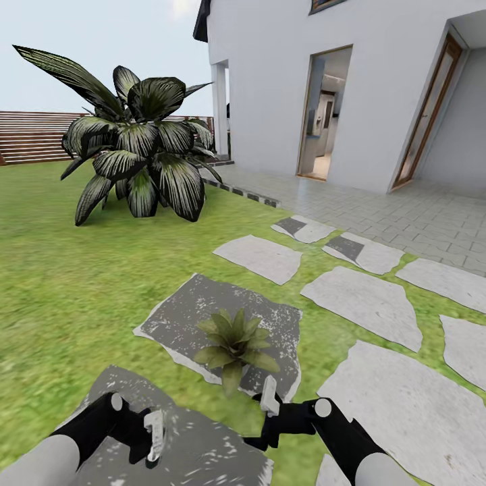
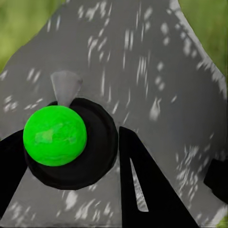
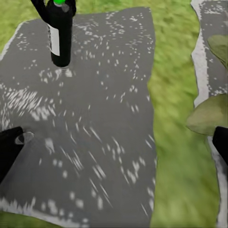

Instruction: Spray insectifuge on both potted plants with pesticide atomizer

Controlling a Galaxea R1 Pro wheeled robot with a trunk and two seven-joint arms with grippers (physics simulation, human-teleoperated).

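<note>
Over the near stepping stone (image 1: 202, 452), the left gripper (image 1: 154, 435) clamps the pesticide atomizer (image 3: 60, 35) upright, long axis vertical, its nozzle (image 2: 65, 85) facing forward, seemingly towards the potted plant (image 1: 233, 341) just ahead for spraying. The right gripper (image 1: 268, 398) hangs open nearby.

No readable text, number or brand anywhere. Only a blank white label strip on the pesticide atomizer (image 3: 59, 33), standing upright on a grey stepping stone (image 3: 95, 118); too blurred to tell any lettering on it.
</note>
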